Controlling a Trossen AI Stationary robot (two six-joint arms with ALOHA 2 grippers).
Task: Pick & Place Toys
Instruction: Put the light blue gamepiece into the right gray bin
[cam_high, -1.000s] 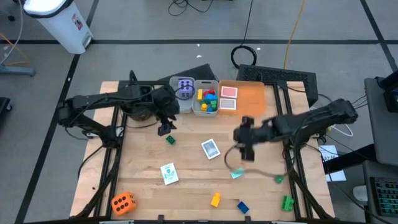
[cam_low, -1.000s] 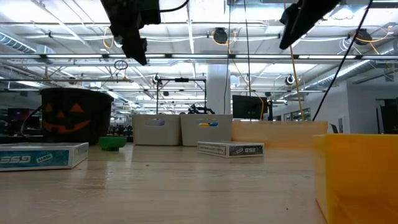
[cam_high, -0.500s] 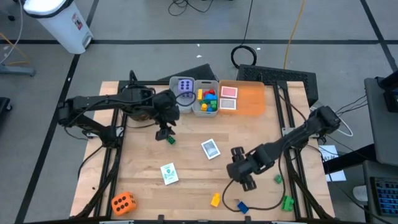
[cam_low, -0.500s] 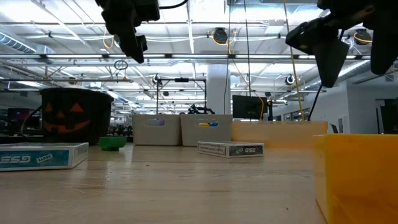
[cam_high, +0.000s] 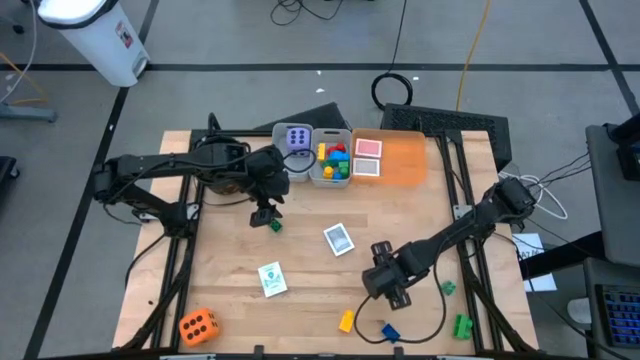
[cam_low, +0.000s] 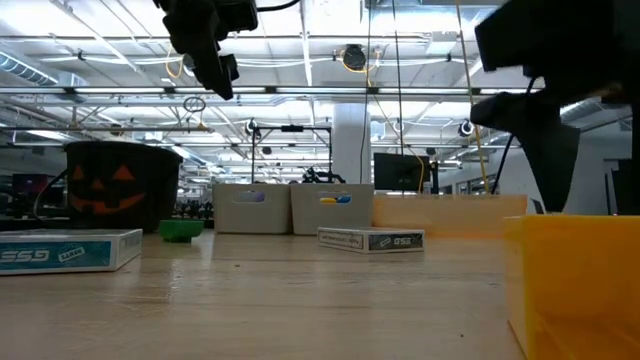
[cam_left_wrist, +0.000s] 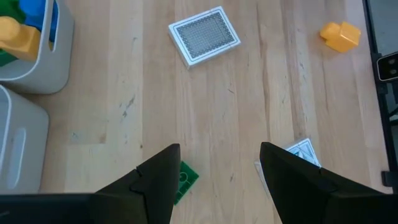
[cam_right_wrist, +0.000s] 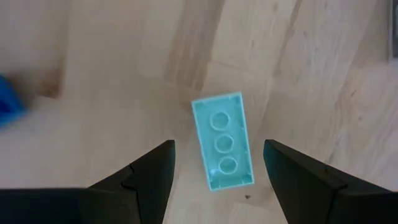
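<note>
We find right gripper (cam_right_wrist: 214, 163) above turquoise brick (cam_right_wrist: 223, 148) | fingers apart, empty | brick between them, long axis roughly along their reach | left gripper (cam_left_wrist: 217, 165) open beside green brick (cam_left_wrist: 182, 180).

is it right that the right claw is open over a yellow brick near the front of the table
Not quite: the brick between the open right claw's fingers is light teal, not yellow, as the right wrist view shows. The yellow brick lies apart from it, nearer the front edge, in the high view. The rest holds.
</note>
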